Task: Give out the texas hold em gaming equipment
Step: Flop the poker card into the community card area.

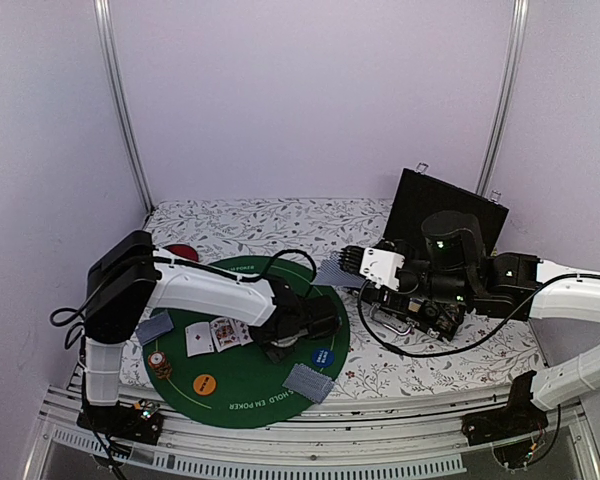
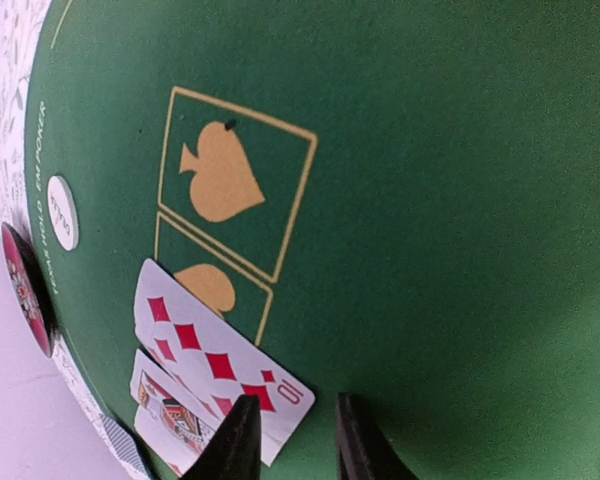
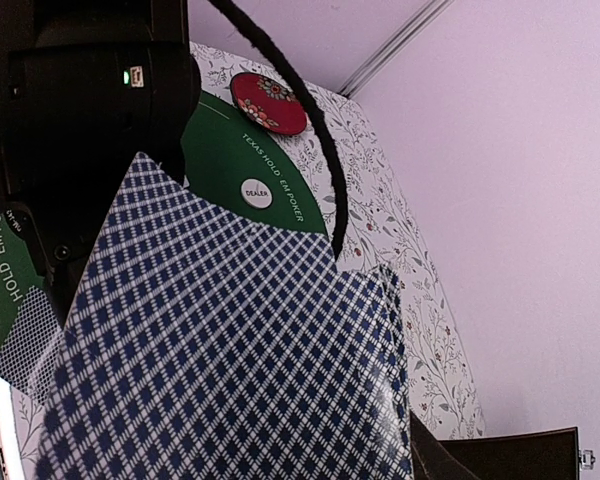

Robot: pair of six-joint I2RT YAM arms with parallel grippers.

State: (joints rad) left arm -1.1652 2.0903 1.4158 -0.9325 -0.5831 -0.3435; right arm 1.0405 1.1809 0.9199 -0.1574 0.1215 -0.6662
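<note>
My left gripper (image 2: 290,425) sits low over the green mat (image 2: 450,200), jaws a little apart with a corner of the ten of diamonds between them. One finger (image 2: 238,435) crosses the ten of diamonds (image 2: 212,358) in the wrist view; I cannot tell whether it touches. That card lies face up just below the printed spade box (image 2: 235,178), edge to edge with a face card (image 2: 168,415). If I swing away before lifting clear, the finger could drag the ten off its spot or push it onto its neighbour.

Further out, the dealer button (image 2: 63,212) and the red disc (image 2: 25,290) sit at the mat's edge, well apart from that risk.

My right gripper (image 1: 348,266) is clamped on blue-backed cards (image 3: 230,350), held in the air over the mat's far right rim. The hold looks to be on one end, so a sharp move could let cards slide out. The arms are near each other; crossing paths could knock the chip stack (image 1: 160,362) or the blue button (image 1: 323,356).
</note>
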